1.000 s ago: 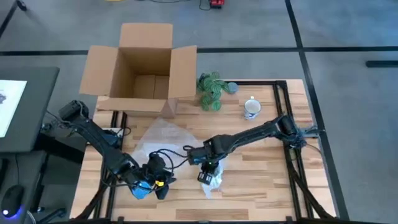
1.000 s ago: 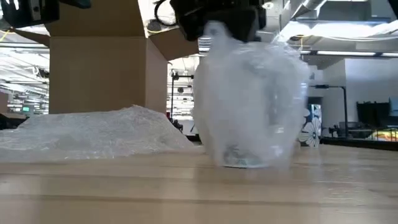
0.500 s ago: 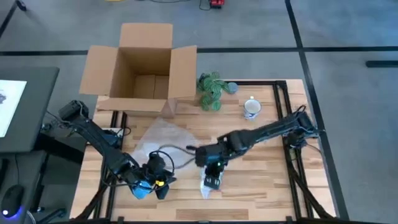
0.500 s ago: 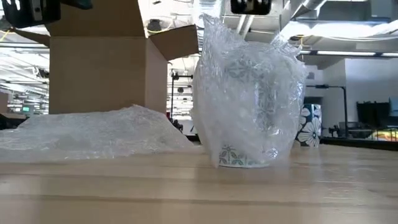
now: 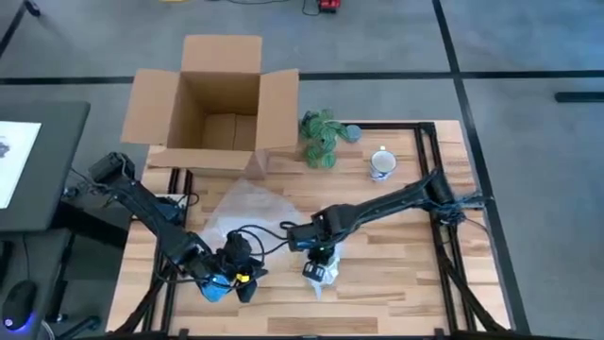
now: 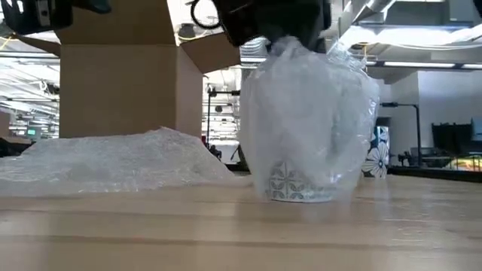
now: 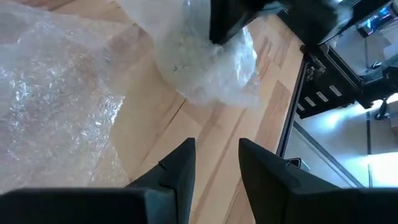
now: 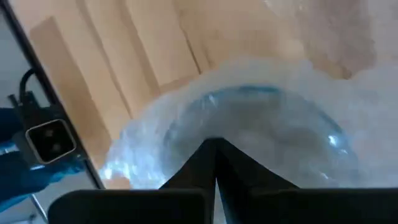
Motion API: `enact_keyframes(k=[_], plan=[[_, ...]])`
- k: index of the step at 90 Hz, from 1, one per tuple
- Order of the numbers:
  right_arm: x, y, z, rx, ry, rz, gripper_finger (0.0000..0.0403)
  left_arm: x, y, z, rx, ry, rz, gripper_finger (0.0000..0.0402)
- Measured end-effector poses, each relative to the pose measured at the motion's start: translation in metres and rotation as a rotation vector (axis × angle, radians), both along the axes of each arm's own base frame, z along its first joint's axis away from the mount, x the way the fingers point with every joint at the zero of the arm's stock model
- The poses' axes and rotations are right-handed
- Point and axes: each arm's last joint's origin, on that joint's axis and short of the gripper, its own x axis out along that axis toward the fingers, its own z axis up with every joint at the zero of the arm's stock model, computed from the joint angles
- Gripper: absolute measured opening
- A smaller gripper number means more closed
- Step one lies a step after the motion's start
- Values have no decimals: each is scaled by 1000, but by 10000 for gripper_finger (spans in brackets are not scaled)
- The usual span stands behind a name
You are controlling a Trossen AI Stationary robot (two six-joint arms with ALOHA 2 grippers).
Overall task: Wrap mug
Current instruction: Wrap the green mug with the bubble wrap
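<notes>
The bubble-wrapped mug [image 6: 305, 143] stood upright near the table's [image 5: 396, 274] front edge. The right claw [image 5: 318, 268] pressed down into its top, fingers together. The left claw [image 7: 216, 163] hovered nearby, narrowly parted, holding nothing.

This was a large open lab or industrial workshop, not a home. Seen from above, the wooden table [image 5: 396, 246] sat in a black metal frame [image 5: 444, 161] on a grey concrete floor [image 5: 528, 57] marked with dark lines, with a monitor desk [image 5: 28, 161] at one side and a cardboard box [image 5: 222, 90] at the table's far edge. The table-level view looked into a wide hall with bright ceiling lights [image 6: 422, 34], overhead beams and equipment stands [image 6: 414, 135] in the distance.
</notes>
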Motion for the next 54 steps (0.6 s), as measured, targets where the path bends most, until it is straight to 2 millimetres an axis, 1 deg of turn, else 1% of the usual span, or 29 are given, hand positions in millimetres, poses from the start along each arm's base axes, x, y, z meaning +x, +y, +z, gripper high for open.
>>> enact_keyframes(k=[9, 20, 30, 36, 43, 49, 54], plan=[[3, 0, -9, -18, 14, 12, 0, 0, 0, 0, 0, 2, 1, 104], [7, 4, -27, -38, 45, 26, 0, 0, 0, 0, 0, 2, 0, 104], [10, 2, -31, -38, 41, 33, 0, 0, 0, 0, 1, 3, 0, 104], [8, -1, -25, -34, 32, 24, 0, 0, 0, 0, -1, 1, 1, 104], [5, -5, -13, -36, 17, 11, 0, 0, 0, 0, 1, 2, 1, 104], [1, -9, 5, -38, -11, -1, 0, 0, 0, 0, 0, 0, 1, 104], [-3, -12, 27, -23, -58, -22, 0, 0, 0, 0, 0, 0, 1, 104]])
